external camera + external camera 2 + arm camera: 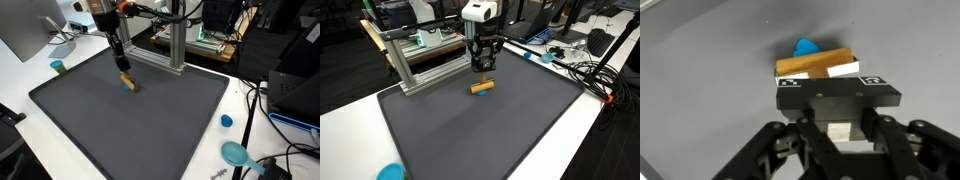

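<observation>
No readable text, labels or numbers show in any of the views

A small wooden object with a handle is held in the gripper above the mat, apparently over a blue piece [806, 47].

Both exterior views look down from opposite sides at the dark grey rubber mat [120, 125] [490, 130]. The wrist view looks closely down past the black two-finger gripper [836, 128].

A black robot gripper [483, 68] is holding a small orange wooden object by its handle above a dark grey rectangular mat [470, 130] beside a silver aluminium frame [420, 60].
</observation>
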`<act>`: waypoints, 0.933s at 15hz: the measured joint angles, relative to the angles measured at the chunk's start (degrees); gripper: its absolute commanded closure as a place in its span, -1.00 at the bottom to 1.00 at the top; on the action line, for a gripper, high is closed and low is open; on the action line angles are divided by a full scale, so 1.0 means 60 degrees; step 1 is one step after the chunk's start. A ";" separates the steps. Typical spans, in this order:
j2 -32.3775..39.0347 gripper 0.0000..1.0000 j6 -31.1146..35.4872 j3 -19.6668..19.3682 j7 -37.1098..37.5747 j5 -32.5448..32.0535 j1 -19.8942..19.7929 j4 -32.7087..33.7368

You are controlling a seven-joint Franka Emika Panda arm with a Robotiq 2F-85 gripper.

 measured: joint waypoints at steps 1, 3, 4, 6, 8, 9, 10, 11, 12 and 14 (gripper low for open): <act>0.0003 0.56 0.0007 0.0000 0.0002 0.0011 -0.0008 0.0000; 0.0008 0.06 0.0014 -0.0001 0.0001 0.0088 -0.0039 0.0000; -0.0003 0.06 -0.0020 -0.0002 -0.0001 0.0093 -0.0044 0.0010; -0.0003 0.56 -0.0026 -0.0001 -0.0001 0.0083 -0.0028 0.0011; -0.0003 0.56 -0.0027 -0.0002 0.0012 0.0082 -0.0028 0.0012; 0.0001 0.56 -0.0007 -0.0002 0.0042 0.0082 -0.0029 0.0012; 0.0006 0.56 0.0020 -0.0002 0.0067 0.0090 -0.0031 0.0011; 0.0008 0.56 0.0033 -0.0002 0.0084 0.0101 -0.0036 0.0012; 0.0011 0.56 0.0041 -0.0002 0.0100 0.0117 -0.0043 0.0012; 0.0020 0.56 0.0095 -0.0007 0.0144 0.0159 -0.0061 0.0012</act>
